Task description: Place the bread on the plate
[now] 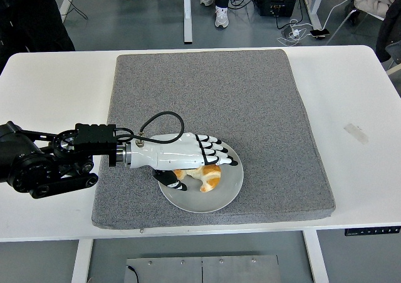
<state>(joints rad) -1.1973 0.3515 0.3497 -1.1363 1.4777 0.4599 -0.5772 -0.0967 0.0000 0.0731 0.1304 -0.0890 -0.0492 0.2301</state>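
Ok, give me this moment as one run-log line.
left hand: open around bread | bread: over plate, resting on it or not unclear | plate: on grey mat | right arm: out of view

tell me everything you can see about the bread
The bread is a small golden-brown piece with paler patches, like a croissant. It sits over the white plate, left of centre, partly hidden under the left robot hand, whose fingers are stretched out above it. Whether it rests on the plate cannot be told.
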